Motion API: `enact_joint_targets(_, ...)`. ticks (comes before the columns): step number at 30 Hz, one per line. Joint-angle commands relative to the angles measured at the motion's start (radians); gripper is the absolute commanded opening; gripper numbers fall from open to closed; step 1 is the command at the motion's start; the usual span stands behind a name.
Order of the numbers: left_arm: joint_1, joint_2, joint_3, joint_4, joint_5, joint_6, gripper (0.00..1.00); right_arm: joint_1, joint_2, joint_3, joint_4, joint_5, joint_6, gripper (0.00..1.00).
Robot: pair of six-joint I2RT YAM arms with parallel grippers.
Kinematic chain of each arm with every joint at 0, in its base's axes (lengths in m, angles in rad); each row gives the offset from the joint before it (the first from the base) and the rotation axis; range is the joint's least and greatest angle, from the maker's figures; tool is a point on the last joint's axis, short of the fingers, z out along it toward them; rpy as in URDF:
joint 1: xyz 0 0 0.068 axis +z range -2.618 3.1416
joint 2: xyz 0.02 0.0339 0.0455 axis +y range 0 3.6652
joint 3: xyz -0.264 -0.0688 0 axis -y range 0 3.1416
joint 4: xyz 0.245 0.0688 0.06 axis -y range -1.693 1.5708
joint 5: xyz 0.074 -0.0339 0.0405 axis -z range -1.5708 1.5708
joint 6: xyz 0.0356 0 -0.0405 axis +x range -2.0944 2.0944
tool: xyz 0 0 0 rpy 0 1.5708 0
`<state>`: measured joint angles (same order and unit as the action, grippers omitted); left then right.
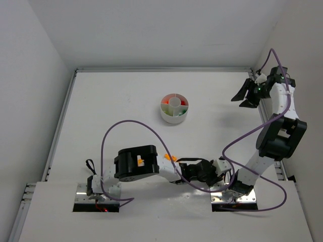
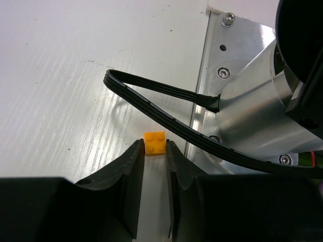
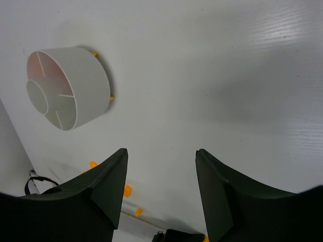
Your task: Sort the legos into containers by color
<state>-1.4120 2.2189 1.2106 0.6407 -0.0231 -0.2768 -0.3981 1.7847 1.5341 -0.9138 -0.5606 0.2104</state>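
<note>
Left wrist view gives the detail that the other views do not. The left gripper [image 2: 154, 151] is closed on one orange lego [image 2: 154, 142], and its two dark fingertips [image 2: 135, 151] press on the brick's sides at the lower centre of the frame. The brick is just above the white table [image 2: 60, 75]. Just beside it, to the right, is the metal base plate [image 2: 212, 75] with screws. A black flat cable [image 2: 151, 108] runs across the frame above the brick.

From the top external view this brick cannot be seen. The left arm lies low across the bottom of the frame, stretched from its base at the lower left toward the right. The left gripper [image 1: 218, 169] ends close to the base of the right arm. The round white dish [image 1: 166, 117] stands in the middle of the table, well apart from both grippers. Red shows in its back compartments and green at its front.

The right arm rises from the lower right and folds upward, so the right gripper [image 1: 246, 97] is at the upper right.

Right wrist view shows that the right gripper [image 3: 161, 154] is open, with a wide gap and nothing between its fingers. The dish [image 3: 83, 85] appears at the upper left of that frame. Two tiny yellow legos [image 3: 111, 98] touch its outer wall, and some loose orange legos [image 3: 127, 190] lie at the lower left.
</note>
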Motion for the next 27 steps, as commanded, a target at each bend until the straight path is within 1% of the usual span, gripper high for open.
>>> enact_joint_targets(1, 0.019, -0.008, -0.019, -0.065, -0.029, 0.045, 0.27, -0.007, -0.002, 0.031, 0.016, -0.024, 0.007, 0.57)
enact_joint_targets(4, 0.019, 0.013, 0.026, -0.107, -0.053, 0.054, 0.27, -0.007, -0.002, 0.021, 0.016, -0.024, 0.007, 0.57)
enact_joint_targets(6, 0.044, 0.013, 0.026, -0.121, -0.054, 0.054, 0.27, -0.007, -0.002, 0.021, 0.016, -0.024, 0.007, 0.57)
enact_joint_targets(12, 0.081, -0.045, -0.088, -0.121, -0.044, 0.076, 0.27, -0.007, -0.002, 0.021, 0.016, -0.024, 0.007, 0.57)
enact_joint_targets(13, 0.106, -0.059, -0.109, -0.121, -0.035, 0.076, 0.27, -0.007, -0.002, 0.021, 0.016, -0.024, 0.007, 0.57)
enact_joint_targets(19, 0.18, -0.126, -0.184, -0.133, -0.026, 0.126, 0.27, -0.007, 0.007, 0.031, 0.016, -0.033, 0.007, 0.57)
enact_joint_targets(22, 0.221, -0.181, -0.239, -0.154, -0.008, 0.154, 0.27, -0.007, 0.007, 0.031, 0.016, -0.033, 0.007, 0.57)
enact_joint_targets(25, 0.249, -0.238, -0.305, -0.165, 0.043, 0.198, 0.27, -0.007, 0.016, 0.031, 0.016, -0.042, 0.007, 0.57)
enact_joint_targets(27, 0.261, -0.258, -0.315, -0.177, 0.074, 0.212, 0.33, 0.002, 0.016, 0.04, 0.016, -0.042, 0.007, 0.57)
